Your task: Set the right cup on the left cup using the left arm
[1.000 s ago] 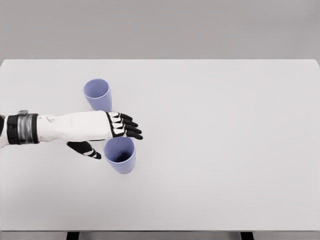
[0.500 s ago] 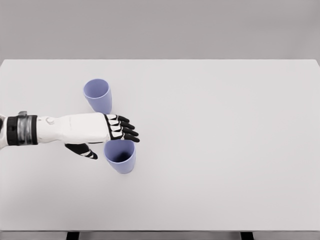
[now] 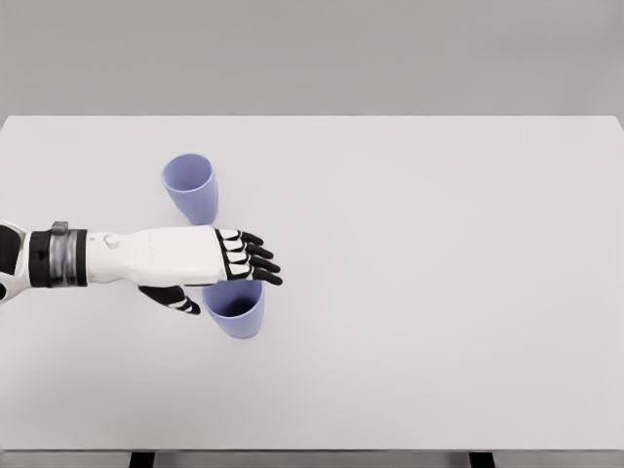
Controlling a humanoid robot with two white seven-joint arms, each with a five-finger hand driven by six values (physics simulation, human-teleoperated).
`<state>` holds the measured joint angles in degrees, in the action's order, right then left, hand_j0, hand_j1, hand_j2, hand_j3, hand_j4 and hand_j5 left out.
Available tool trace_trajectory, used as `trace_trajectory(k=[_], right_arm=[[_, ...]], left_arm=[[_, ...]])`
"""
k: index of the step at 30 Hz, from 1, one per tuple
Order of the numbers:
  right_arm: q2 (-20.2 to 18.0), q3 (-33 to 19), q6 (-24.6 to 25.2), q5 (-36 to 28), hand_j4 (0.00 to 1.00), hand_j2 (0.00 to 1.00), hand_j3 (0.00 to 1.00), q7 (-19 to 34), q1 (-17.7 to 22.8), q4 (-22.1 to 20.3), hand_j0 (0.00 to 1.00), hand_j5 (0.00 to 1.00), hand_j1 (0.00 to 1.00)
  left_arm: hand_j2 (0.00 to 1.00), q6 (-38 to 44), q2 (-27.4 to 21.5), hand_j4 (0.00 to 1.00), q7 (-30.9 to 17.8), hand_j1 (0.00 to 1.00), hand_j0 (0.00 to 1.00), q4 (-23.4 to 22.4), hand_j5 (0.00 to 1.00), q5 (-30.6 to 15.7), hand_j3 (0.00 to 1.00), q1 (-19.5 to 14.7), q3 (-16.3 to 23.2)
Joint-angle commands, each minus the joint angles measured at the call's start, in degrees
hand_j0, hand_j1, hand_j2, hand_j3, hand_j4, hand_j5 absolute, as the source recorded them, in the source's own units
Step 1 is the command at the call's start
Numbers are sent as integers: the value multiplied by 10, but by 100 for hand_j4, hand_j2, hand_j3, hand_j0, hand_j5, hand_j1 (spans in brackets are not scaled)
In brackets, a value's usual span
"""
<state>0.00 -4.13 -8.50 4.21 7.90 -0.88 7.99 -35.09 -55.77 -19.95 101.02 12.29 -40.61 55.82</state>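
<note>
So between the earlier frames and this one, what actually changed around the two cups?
The left hand slid a little to the right and down, so its open fingers now overlap the far rim of the near cup, with the thumb at the cup's left side. Nothing has been grasped or let go. The near cup, the far cup and the table stayed as they were.
</note>
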Motion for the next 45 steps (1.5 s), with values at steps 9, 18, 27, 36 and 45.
trace_trajectory(k=[9, 18, 27, 36, 45], right_arm=[[0, 0, 1, 0, 100, 100, 100, 0, 0, 0, 100, 100, 100], [0, 0, 0, 0, 100, 100, 100, 0, 0, 0, 100, 100, 100], [0, 0, 1, 0, 100, 100, 100, 0, 0, 0, 100, 100, 100], [0, 0, 0, 0, 100, 100, 100, 0, 0, 0, 100, 100, 100], [0, 0, 0, 0, 100, 100, 100, 0, -1, 0, 100, 100, 100]], left_arm=[[100, 1, 1, 100, 1, 100, 100, 0, 100, 16, 100, -1, 4], [100, 1, 11, 100, 2, 100, 100, 0, 100, 34, 100, 2, 9], [82, 1, 13, 82, 4, 82, 82, -1, 82, 34, 82, 11, 9], [68, 1, 11, 68, 3, 68, 68, -1, 68, 27, 68, 14, 8], [66, 1, -32, 66, 3, 66, 66, 0, 66, -44, 66, -18, -3]])
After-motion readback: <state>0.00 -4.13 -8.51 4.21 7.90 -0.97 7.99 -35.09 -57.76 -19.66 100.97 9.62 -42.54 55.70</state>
